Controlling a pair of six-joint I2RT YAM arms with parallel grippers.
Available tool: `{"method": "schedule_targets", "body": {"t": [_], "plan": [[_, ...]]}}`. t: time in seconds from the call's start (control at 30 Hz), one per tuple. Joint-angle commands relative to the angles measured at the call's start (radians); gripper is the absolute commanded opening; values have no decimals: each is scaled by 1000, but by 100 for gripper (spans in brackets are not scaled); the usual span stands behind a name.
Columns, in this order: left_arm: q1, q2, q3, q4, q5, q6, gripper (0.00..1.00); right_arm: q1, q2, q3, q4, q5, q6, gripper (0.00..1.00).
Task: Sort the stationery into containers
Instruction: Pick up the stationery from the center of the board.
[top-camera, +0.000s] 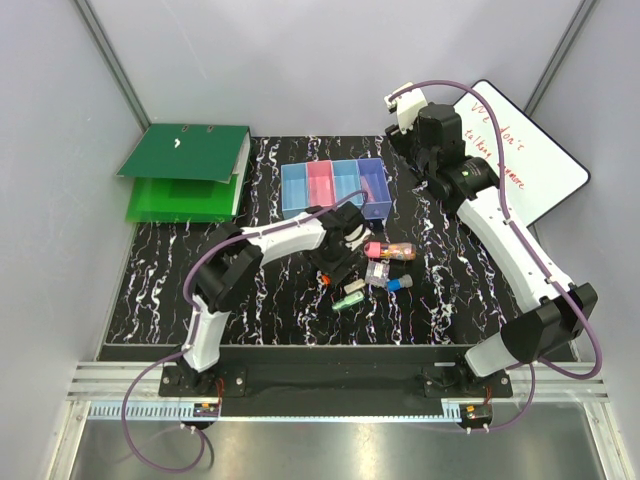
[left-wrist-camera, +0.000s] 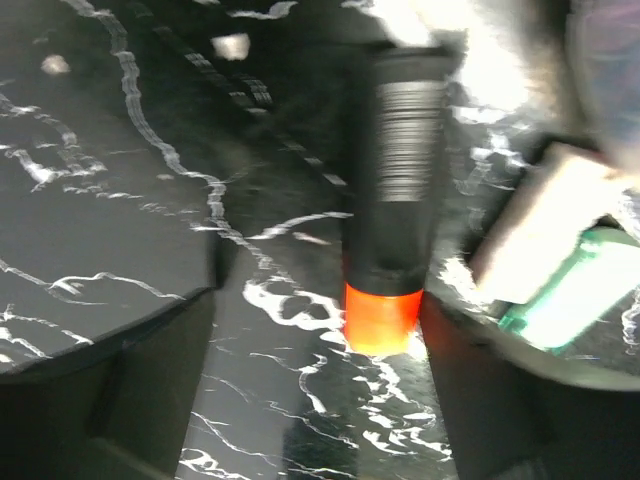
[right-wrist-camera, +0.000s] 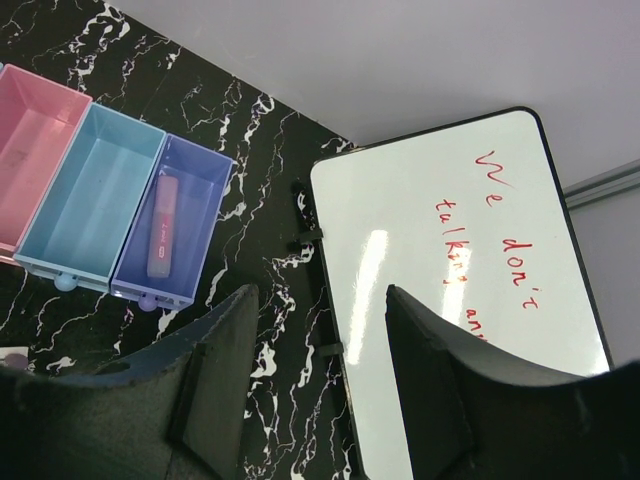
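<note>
Left gripper (left-wrist-camera: 322, 320) straddles the orange-tipped black marker (left-wrist-camera: 395, 180) — jaws wide, not yet clamped (positioned for pickup). Right gripper (right-wrist-camera: 318, 350) aloft, parted, empty.

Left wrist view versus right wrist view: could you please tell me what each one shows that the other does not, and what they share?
Only the left wrist view shows a black marker with an orange end between its jaws, plus a beige piece and a green piece beside it. Only the right wrist view shows the bins, a pinkish item lying in the purple bin, and the whiteboard. Both show the black marbled table and their own open jaws.
</note>
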Motion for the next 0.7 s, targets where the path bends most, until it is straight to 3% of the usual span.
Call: {"method": "schedule_targets", "body": {"t": [0.0,0.13,0.57,0.67], "plan": [[13,-1,-9,17,-17,8,67,1,-35,7,49,-17,26,61],[13,0,-6,26,5,12,56,1,-31,10,49,-19,29,61],[10,-33,-18,79,72,95,60,1,-24,17,49,-23,30,61],[8,-38,-26,95,74,121,54,1,-24,15,49,-22,29,61]]}}
